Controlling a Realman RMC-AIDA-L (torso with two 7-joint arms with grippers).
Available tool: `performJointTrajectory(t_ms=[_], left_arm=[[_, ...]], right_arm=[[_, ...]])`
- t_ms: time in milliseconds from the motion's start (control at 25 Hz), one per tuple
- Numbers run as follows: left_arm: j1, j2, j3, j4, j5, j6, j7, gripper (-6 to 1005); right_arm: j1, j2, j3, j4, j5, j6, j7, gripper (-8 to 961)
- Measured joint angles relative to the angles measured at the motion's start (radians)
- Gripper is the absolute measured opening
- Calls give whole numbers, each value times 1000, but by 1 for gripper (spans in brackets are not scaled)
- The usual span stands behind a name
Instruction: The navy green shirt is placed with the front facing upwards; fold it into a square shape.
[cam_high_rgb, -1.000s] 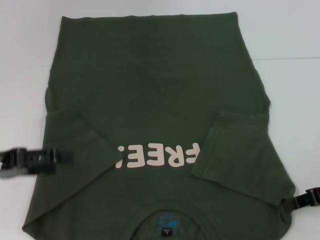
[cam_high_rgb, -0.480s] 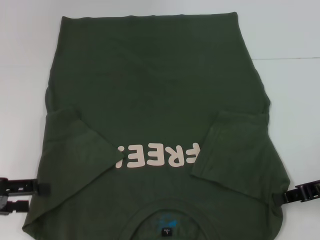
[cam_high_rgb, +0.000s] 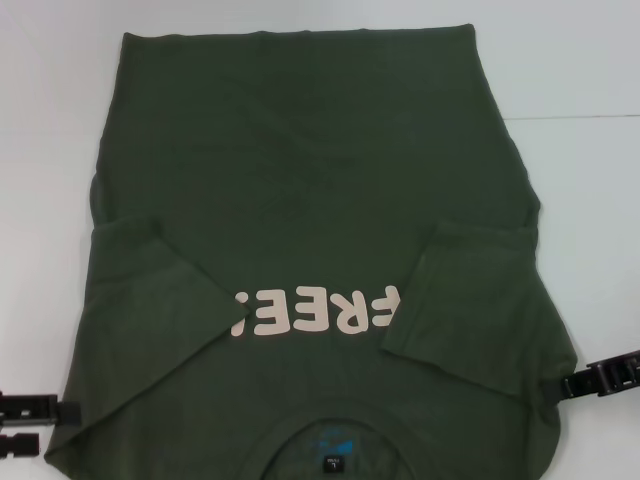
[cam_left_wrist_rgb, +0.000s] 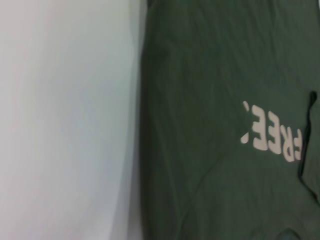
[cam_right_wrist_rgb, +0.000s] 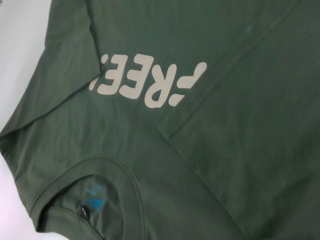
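White table (cam_high_rgb: 590, 70) bears the navy green shirt (cam_high_rgb: 310, 170).

Dark olive-green shirt (cam_high_rgb: 300, 180), pale pink lettering (cam_high_rgb: 315, 310), white table (cam_high_rgb: 580, 60).

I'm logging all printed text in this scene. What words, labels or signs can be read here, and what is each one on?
"FREE!" in pale block letters on the chest of the navy green shirt, seen upside down from the head view; the folded-in sleeves cover its ends.
Small dark neck label inside the collar: print too small to read.
Blue marking inside the neckline: too blurred to read.
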Motion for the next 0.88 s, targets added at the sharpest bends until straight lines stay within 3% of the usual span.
performJointTrajectory(t_ms=[880], left_arm=[[-39, 17, 12, -148, 67, -127, 24, 833]], right_arm=[[19, 7, -1, 4, 1, -6, -2, 31]])
